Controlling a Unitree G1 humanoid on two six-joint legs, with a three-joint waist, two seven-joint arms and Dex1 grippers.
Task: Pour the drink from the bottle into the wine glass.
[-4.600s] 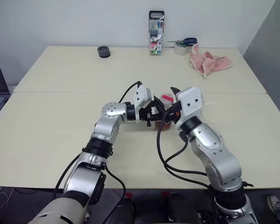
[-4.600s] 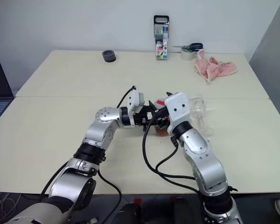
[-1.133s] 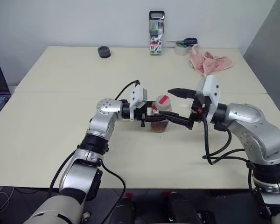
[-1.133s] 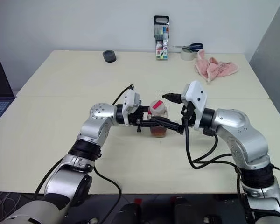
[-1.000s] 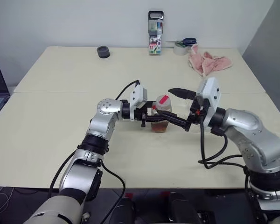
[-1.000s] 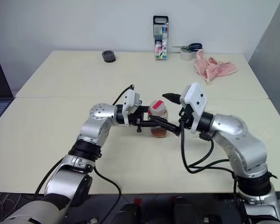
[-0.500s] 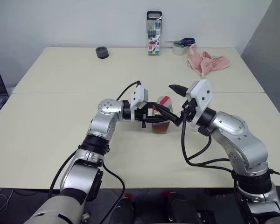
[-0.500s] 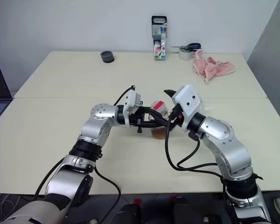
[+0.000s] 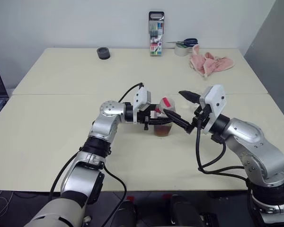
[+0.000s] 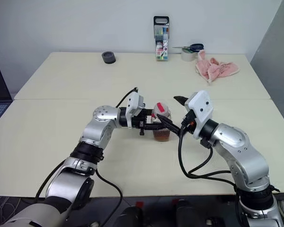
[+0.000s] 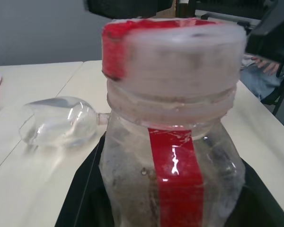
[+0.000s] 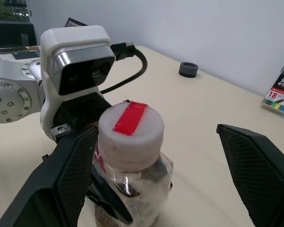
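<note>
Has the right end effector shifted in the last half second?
Yes. The right end effector has drawn back toward the robot's right, away from the bottle, which stays put in the left end effector.

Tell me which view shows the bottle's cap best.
The right wrist view: the cap shows whole from above, white with a red strip across it, screwed on the bottle. The left wrist view gives only its side, close up. The head views show it small.

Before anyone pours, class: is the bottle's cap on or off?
On. The white, red-taped cap sits atop the upright bottle, which the left gripper holds.
</note>
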